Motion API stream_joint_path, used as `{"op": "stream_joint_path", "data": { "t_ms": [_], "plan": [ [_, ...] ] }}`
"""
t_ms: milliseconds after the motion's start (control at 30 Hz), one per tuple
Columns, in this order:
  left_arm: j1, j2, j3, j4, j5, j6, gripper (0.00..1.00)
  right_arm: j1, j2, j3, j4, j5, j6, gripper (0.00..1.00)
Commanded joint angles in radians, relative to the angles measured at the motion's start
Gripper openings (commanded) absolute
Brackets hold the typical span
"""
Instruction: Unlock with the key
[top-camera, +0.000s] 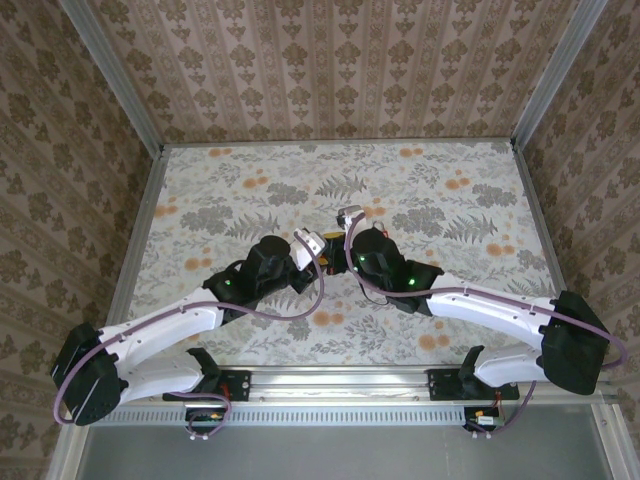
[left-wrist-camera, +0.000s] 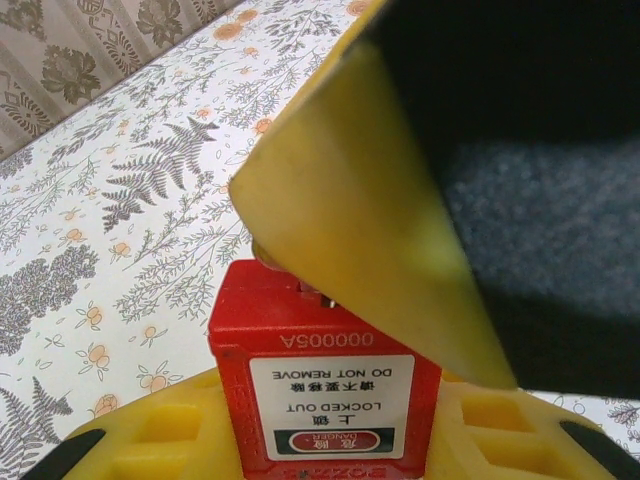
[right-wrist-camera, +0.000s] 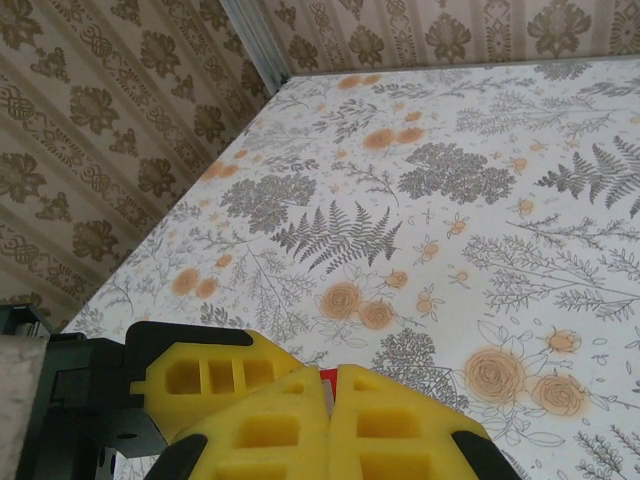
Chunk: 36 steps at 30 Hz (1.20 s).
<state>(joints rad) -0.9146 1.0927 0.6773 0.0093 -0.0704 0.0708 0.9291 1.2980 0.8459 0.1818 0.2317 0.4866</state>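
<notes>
Red safety padlock (left-wrist-camera: 300, 325), white DO NOT REMOVE label facing camera, upside down

Left wrist view: the right tool (left-wrist-camera: 300, 220), close and blurred, covers the red padlock (left-wrist-camera: 325, 380) at its top, but its label is in view. Right wrist view: the tool's closed yellow fingers (right-wrist-camera: 400, 430) hide all but a red sliver.

Our arms (top-camera: 165, 328) are white with black joints. Purple cables (top-camera: 322, 285) loop along them. Our fingers (right-wrist-camera: 400, 430) are yellow.
</notes>
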Motion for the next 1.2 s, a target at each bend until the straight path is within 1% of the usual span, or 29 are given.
{"op": "stream_joint_path", "data": {
  "t_ms": [0,133,200,300,400,467,567,633,700,800,900,1100,1167],
  "plan": [
    [0.008,-0.007,0.08,0.156,-0.004,-0.014,0.27,0.013,0.028,-0.011,-0.137,-0.126,0.055,0.03],
    [0.009,0.004,0.077,0.162,-0.03,-0.007,0.28,0.011,0.035,0.021,-0.192,-0.11,0.132,0.03],
    [0.009,0.012,0.084,0.159,-0.034,0.005,0.28,0.016,0.055,0.027,-0.18,-0.123,0.163,0.03],
    [0.009,0.023,0.097,0.157,-0.034,0.014,0.29,0.029,0.087,0.033,-0.167,-0.122,0.175,0.03],
    [0.008,0.027,0.106,0.153,-0.033,0.024,0.3,0.033,0.087,0.019,-0.148,-0.107,0.184,0.03],
    [0.011,0.026,0.112,0.143,-0.035,0.032,0.3,0.032,0.113,0.024,-0.163,-0.095,0.184,0.03],
    [0.013,0.027,0.114,0.142,-0.031,0.036,0.3,0.031,0.106,0.026,-0.167,-0.106,0.183,0.03],
    [0.016,0.028,0.111,0.142,-0.028,0.033,0.3,0.03,0.101,0.033,-0.178,-0.106,0.178,0.06],
    [0.02,0.03,0.102,0.144,-0.025,0.028,0.3,0.023,0.06,0.036,-0.192,-0.106,0.175,0.1],
    [0.025,0.037,0.09,0.144,-0.016,0.013,0.3,0.005,0.025,0.03,-0.203,-0.112,0.174,0.13],
    [0.026,0.048,0.082,0.141,-0.005,0.004,0.3,-0.015,-0.004,0.03,-0.204,-0.136,0.172,0.13],
    [0.025,0.05,0.08,0.139,0.015,-0.008,0.31,-0.027,-0.003,0.026,-0.189,-0.168,0.165,0.07],
    [0.025,0.052,0.085,0.138,0.021,-0.008,0.33,-0.027,0.004,0.017,-0.176,-0.175,0.173,0.06]
  ]
}}
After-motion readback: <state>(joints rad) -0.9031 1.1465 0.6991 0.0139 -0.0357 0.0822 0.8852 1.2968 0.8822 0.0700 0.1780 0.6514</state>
